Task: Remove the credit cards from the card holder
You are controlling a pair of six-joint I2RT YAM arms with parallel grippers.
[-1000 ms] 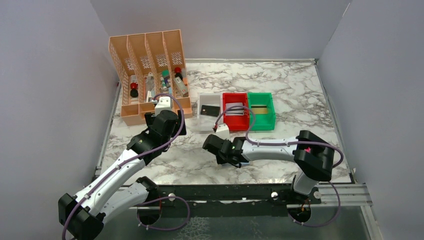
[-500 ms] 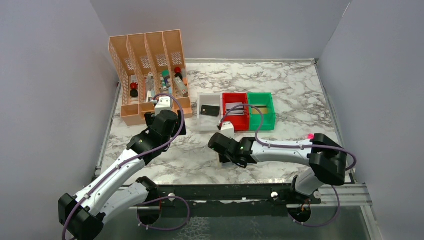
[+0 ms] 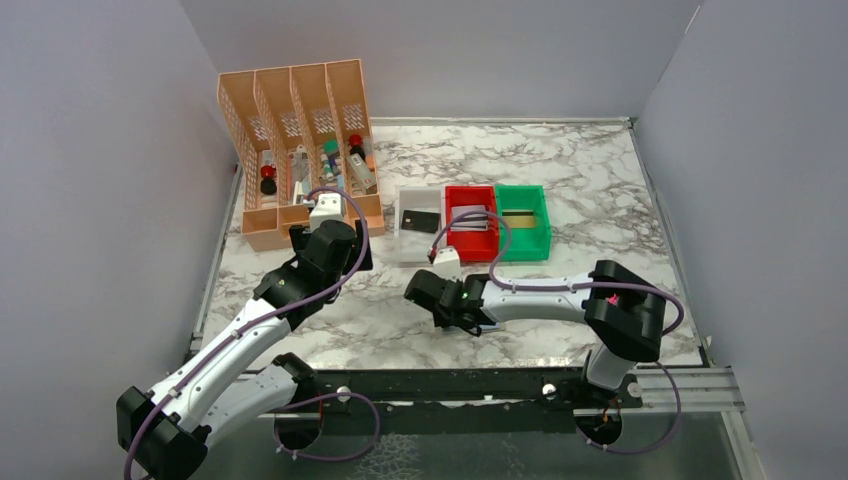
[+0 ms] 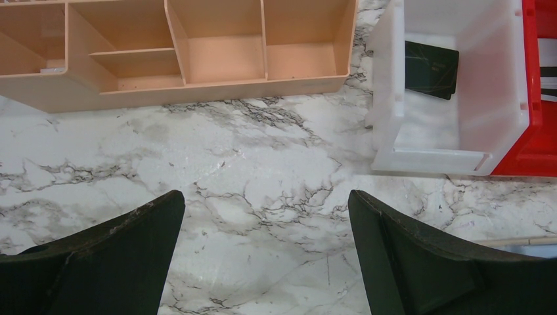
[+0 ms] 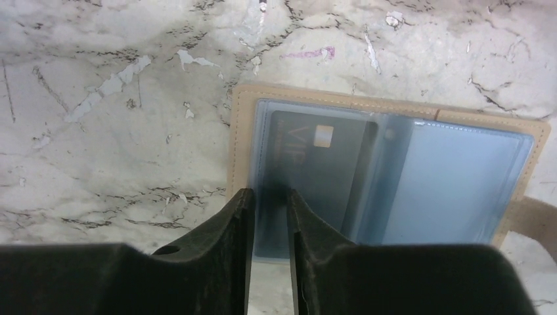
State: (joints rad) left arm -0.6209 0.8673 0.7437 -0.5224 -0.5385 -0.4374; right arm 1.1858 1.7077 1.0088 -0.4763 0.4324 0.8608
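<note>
Right gripper (image 5: 268, 197), narrowly parted, straddles the card holder (image 5: 460, 184) edge, black VIP card (image 5: 315, 170) just ahead of its fingertips; left gripper (image 4: 264, 200) is spread wide, holding nothing.

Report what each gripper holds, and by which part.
Left gripper: open, nothing held. Right gripper: jaws narrowly apart, astride an edge of the tan-bordered blue-grey card holder; whether they grip it cannot be told.

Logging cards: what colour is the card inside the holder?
Black card, seen through the card holder sleeve; right wrist view.

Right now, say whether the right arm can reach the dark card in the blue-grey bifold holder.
Probably yes: the right pincer sits at the edge of the blue-grey bifold holder; only a clear sleeve covers the dark card.
</note>
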